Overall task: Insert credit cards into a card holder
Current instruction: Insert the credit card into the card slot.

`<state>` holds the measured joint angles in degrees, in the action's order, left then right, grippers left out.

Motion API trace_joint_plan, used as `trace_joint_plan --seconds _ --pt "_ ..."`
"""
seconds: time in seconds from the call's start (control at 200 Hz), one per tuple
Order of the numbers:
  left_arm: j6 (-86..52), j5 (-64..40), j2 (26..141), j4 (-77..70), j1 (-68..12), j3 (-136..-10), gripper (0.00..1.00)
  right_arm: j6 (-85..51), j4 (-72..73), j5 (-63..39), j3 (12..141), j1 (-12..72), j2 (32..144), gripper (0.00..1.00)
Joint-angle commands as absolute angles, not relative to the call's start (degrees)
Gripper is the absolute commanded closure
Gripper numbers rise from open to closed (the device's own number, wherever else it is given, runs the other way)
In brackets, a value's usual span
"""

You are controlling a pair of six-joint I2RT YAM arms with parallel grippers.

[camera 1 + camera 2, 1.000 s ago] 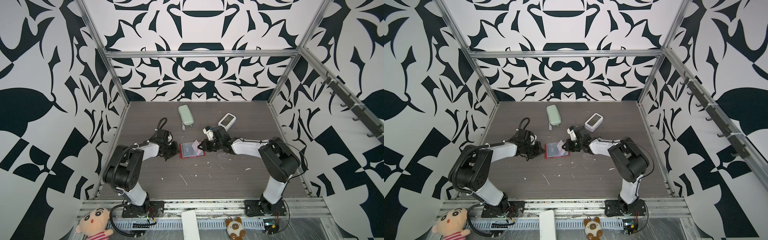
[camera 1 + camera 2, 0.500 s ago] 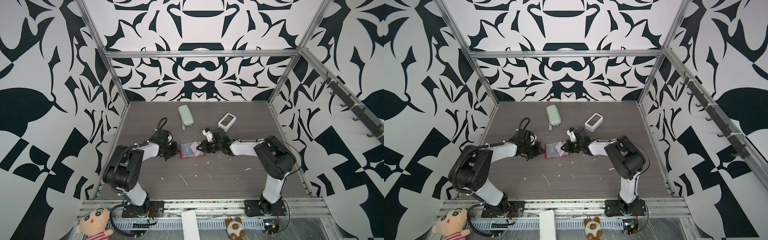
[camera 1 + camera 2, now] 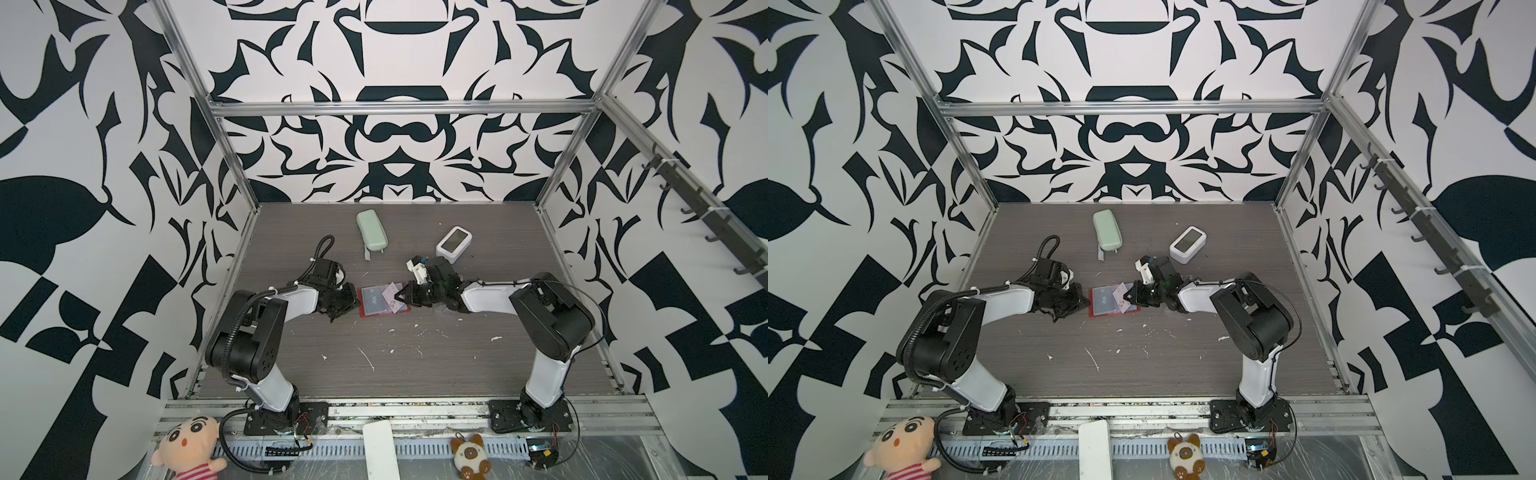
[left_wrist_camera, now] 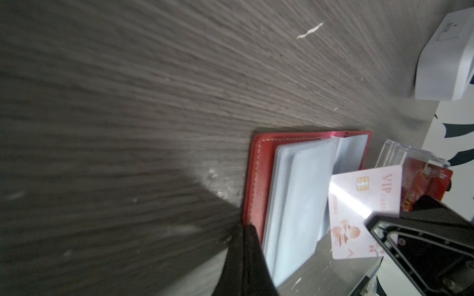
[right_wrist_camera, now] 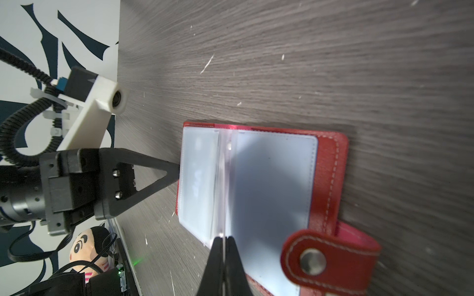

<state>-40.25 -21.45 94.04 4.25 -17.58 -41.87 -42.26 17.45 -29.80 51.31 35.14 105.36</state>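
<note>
The red card holder lies open on the table, its clear sleeve pages facing up and its snap tab folded out. My left gripper is shut, with its tips pressed against the holder's left edge. My right gripper is shut on a whitish-pink credit card marked "VIP". It holds the card on edge just above the sleeve pages, right of the holder's fold. A red card stands in a clear acrylic stand behind the right gripper.
A mint-green case and a white device with a screen lie further back. White scraps dot the table in front of the holder. Two plush toys and a white block sit by the front rail.
My right arm has dipped slightly, keeping the pink card over the open holder. The left arm has stayed where it was.
</note>
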Motion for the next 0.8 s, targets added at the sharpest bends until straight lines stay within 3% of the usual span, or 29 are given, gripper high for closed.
trace_joint_plan --seconds 0.0,0.795 --pt "-39.9 -20.12 94.12 7.56 -17.43 -41.05 1.0 -42.41 18.54 -29.94 51.62 35.51 104.08 1.0" --pt "-39.99 -20.26 95.16 7.53 -17.4 -41.22 1.0 -44.91 25.36 -33.4 51.15 35.51 107.29 1.0"
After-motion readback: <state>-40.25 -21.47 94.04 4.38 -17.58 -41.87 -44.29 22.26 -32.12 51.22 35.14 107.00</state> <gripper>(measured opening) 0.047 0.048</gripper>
